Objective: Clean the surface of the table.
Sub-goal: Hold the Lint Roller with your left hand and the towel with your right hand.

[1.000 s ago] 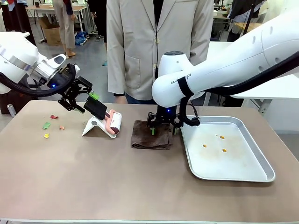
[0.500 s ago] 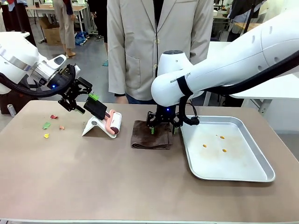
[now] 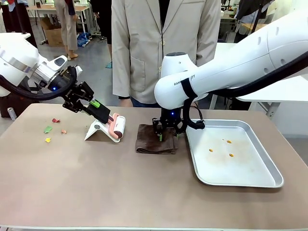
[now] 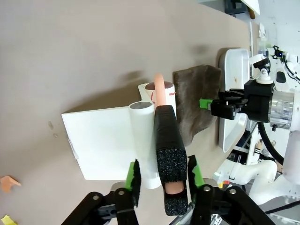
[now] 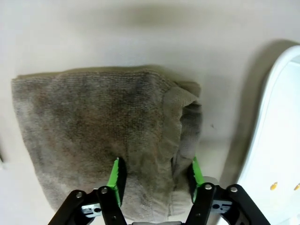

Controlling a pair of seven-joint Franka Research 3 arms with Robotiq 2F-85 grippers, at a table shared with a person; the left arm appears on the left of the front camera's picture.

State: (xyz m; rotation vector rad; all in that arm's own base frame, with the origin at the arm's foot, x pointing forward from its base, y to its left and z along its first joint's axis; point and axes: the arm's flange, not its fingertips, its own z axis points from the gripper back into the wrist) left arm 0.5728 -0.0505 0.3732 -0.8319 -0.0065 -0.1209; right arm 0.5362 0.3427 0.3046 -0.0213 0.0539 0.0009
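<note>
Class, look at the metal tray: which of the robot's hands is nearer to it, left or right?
Right. The right hand is on the brown cloth just beside the metal tray; the left hand is across the table, at the lint roller's handle.

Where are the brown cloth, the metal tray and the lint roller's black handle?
brown cloth (image 3: 155, 140): front view, middle of its top.
metal tray (image 3: 240, 171): front view, bare floor.
lint roller's black handle (image 4: 169, 152): left wrist view, foam grip.

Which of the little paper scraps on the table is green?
The green scrap, largest of the four, lies between the red one behind it and the yellow one in front; the orange one sits beside it.
</note>
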